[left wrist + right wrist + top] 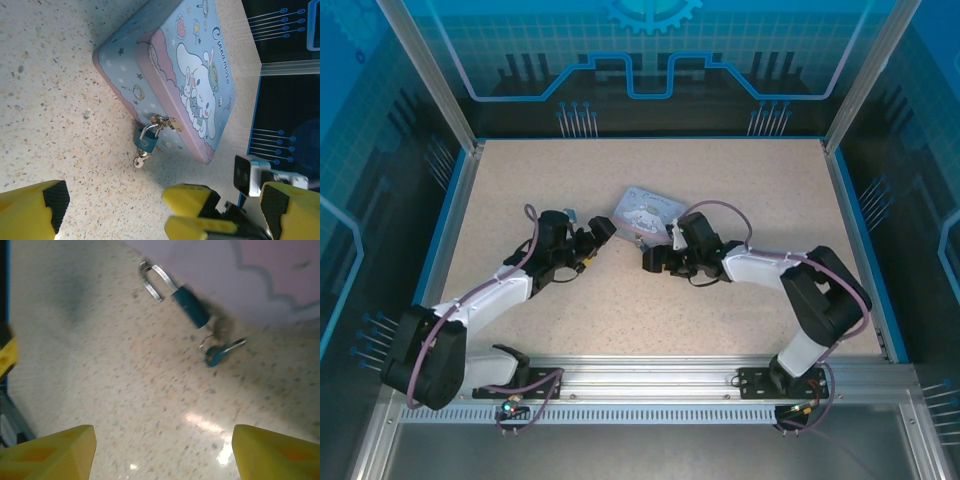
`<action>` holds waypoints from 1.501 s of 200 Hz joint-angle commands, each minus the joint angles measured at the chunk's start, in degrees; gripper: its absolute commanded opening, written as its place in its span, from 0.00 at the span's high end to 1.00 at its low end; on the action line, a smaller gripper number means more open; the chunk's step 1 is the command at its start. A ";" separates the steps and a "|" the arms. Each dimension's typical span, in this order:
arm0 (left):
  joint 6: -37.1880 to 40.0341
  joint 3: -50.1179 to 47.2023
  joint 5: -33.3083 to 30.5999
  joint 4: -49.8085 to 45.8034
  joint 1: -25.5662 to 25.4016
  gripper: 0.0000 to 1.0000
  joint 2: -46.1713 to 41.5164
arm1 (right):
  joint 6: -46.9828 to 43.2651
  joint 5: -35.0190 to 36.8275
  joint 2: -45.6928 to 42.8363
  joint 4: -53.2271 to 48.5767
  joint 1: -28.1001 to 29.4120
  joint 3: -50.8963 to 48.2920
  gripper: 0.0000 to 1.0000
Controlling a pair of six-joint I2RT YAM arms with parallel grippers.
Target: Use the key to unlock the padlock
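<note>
Left gripper point(594, 243) is seen with its yellow fingers point(31, 214) spread wide at the lower corners of its wrist view and nothing held between them. It is raised, just short of the tin point(170, 70), presumably so that the lock is kept in sight. The right gripper point(162, 442) is likewise open and empty, its two yellow wedge-shaped tips set far apart at the bottom of its own view and pointed at the lock from the other side. In the overhead view both are placed close together at the centre of the table point(650, 320), just below the tin.

The padlock point(148, 140) is found at the middle of the left wrist view, hung by its bright steel shackle from a small brass-coloured hasp point(167, 122) on the tin's near side wall, with its teal body lying on the table. The key point(141, 160) is seated at the bottom of that body, which is judged to be why neither gripper needs to carry it. Whether the shackle has been released cannot be told, the right wrist view being blurred. The tin is a flat, rounded rectangle of glossy printed metal, pale blue and pink with a white cartoon figure. The table is slightly glossy, speckled beige.
</note>
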 commanded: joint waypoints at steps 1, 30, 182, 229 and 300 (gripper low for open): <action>1.70 1.61 -0.27 -2.83 0.30 0.01 -1.86 | 0.06 3.27 2.75 -0.65 -1.74 5.99 0.28; 1.76 0.87 -0.10 -2.67 0.30 0.01 -2.97 | -1.19 4.26 5.53 -3.21 -6.44 12.62 0.28; 5.61 11.04 1.75 -1.86 0.35 0.01 7.11 | 2.48 13.34 4.87 10.77 0.92 0.54 0.41; 5.81 15.94 2.60 -2.21 1.23 0.01 11.34 | 5.57 19.14 13.28 10.23 3.49 7.93 0.47; 5.36 17.37 3.72 -1.97 2.58 0.01 12.75 | 6.60 21.35 21.72 8.57 4.39 15.54 0.51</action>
